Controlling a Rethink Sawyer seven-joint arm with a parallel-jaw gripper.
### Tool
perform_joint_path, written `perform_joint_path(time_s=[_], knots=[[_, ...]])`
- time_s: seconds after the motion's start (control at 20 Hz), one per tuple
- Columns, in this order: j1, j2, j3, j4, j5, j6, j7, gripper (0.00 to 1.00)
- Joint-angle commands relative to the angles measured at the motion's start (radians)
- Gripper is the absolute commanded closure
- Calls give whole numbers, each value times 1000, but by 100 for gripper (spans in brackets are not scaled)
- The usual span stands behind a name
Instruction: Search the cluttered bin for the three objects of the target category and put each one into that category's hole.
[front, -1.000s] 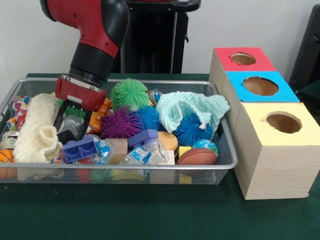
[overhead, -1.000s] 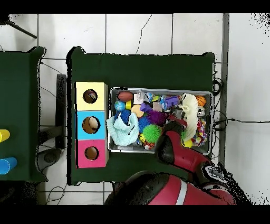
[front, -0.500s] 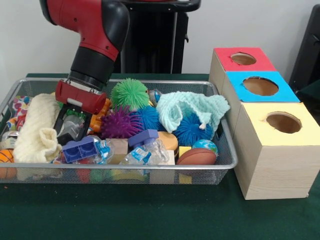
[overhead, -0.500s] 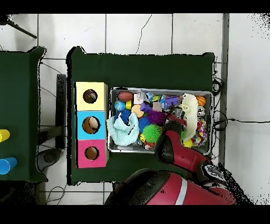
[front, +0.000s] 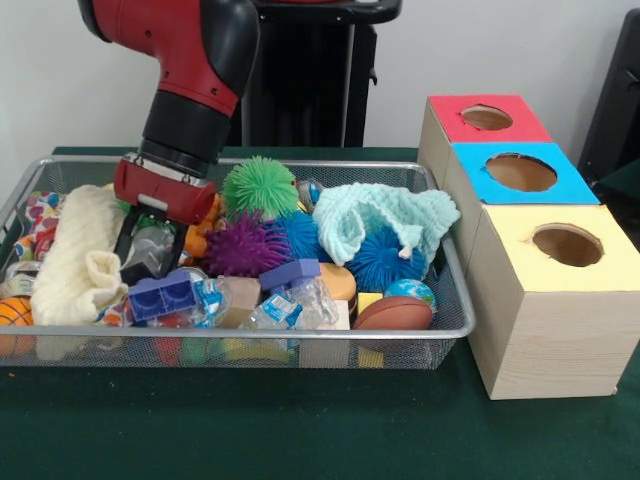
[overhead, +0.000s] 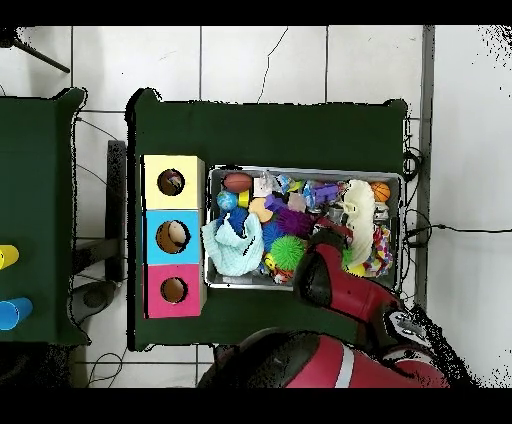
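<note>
wire bin (front: 440, 330) on the green table (front: 300, 430), full of toys; three boxes just right of the bin, red (front: 470, 130), blue (front: 520, 185), yellow (front: 555, 300), each with a round hole on top; red arm (front: 190, 90) reaches down into the bin's left part; gripper (front: 150, 250) closed around a clear plastic bottle (front: 150, 248), lifted slightly, beside the cream cloth (front: 75, 260); purple spiky ball (front: 238, 245) just right of the gripper
</note>
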Motion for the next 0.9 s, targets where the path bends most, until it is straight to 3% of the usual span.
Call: perform_joint_path(time_s=[0.05,0.1,0.25,0.6,0.65,0.9], knots=[[-17,7,193,31,-7,577,24,0],[-46,-4,237,38,-21,677,-4,0],[-78,-30,294,50,-32,830,-54,0],[-88,-37,312,33,-74,893,-80,0],[-83,-36,303,25,-101,862,-78,100],[-62,-42,277,14,-132,810,-69,100]])
